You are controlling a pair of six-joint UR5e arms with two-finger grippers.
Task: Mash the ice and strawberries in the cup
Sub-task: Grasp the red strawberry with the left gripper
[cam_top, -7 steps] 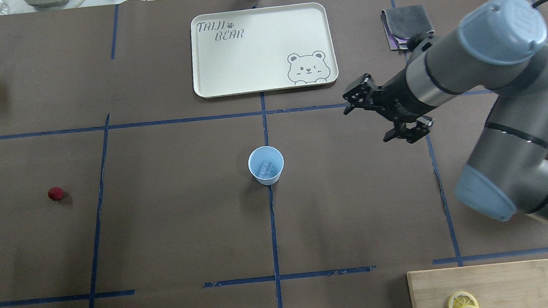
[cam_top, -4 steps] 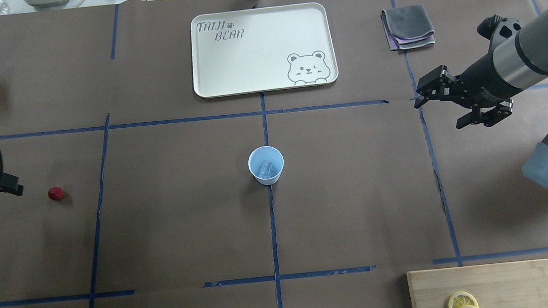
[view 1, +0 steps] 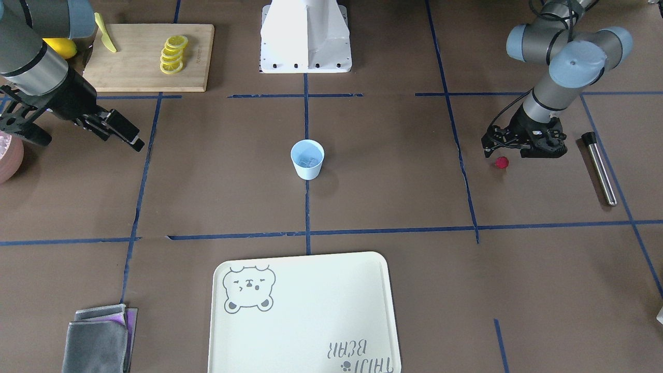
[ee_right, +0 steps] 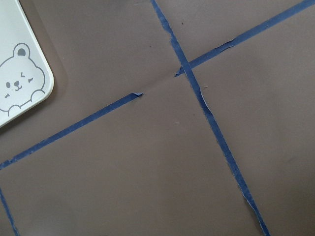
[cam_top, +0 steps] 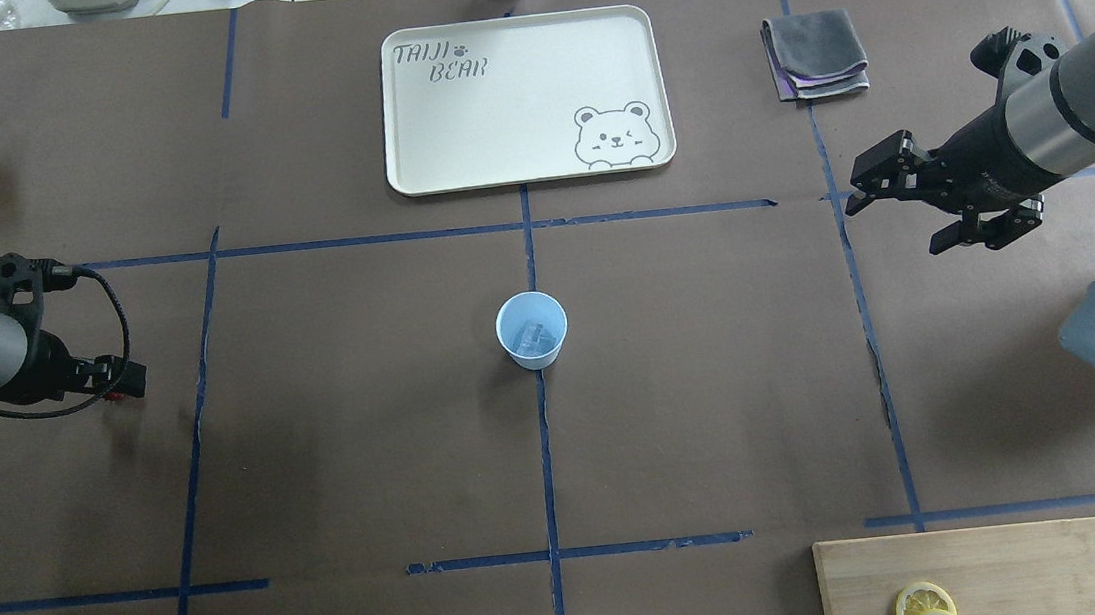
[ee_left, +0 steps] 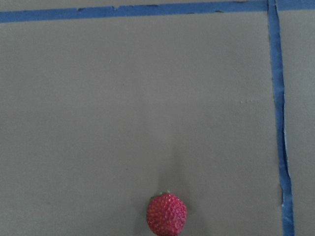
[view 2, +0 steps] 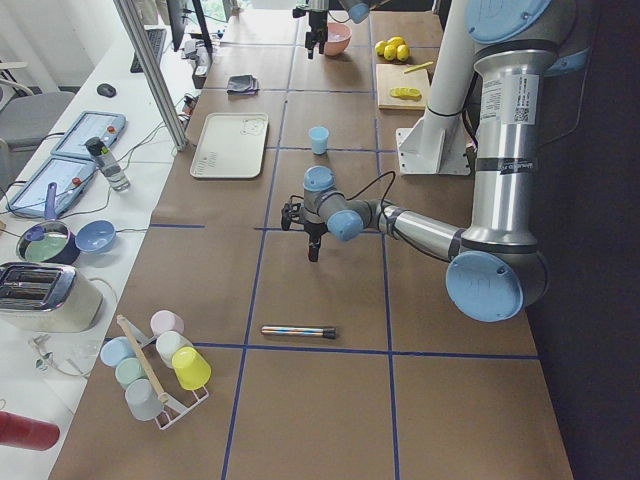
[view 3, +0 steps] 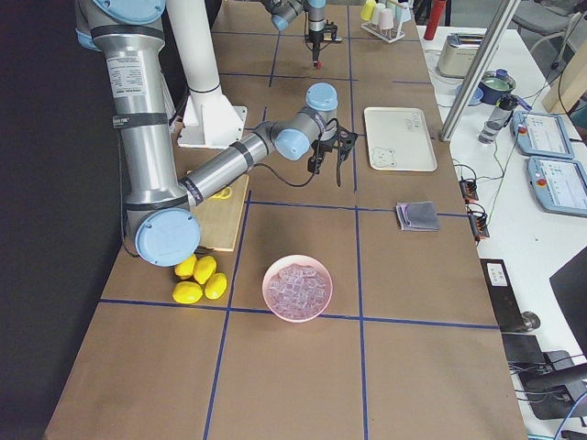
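The pale blue cup point(cam_top: 532, 329) stands upright at the table's middle and also shows in the front view point(view 1: 307, 159). Clear ice point(cam_top: 536, 337) lies inside it. The red strawberry point(view 1: 501, 162) lies on the brown paper at my far left, and it sits at the bottom of the left wrist view point(ee_left: 167, 214). My left gripper point(cam_top: 121, 381) hangs open just above and beside it and hides it in the overhead view. My right gripper point(cam_top: 900, 213) is open and empty, held in the air far right of the cup.
A metal rod point(view 1: 599, 168) lies just beyond the strawberry. A cream bear tray point(cam_top: 522, 99) and a folded grey cloth point(cam_top: 814, 51) lie at the back. A pink bowl of ice point(view 3: 297, 287) and a cutting board with lemon slices point(cam_top: 975, 573) are on my right.
My right arm pulled back to the right, away from the cup. My left arm came in from the left edge and now covers the strawberry in the overhead view.
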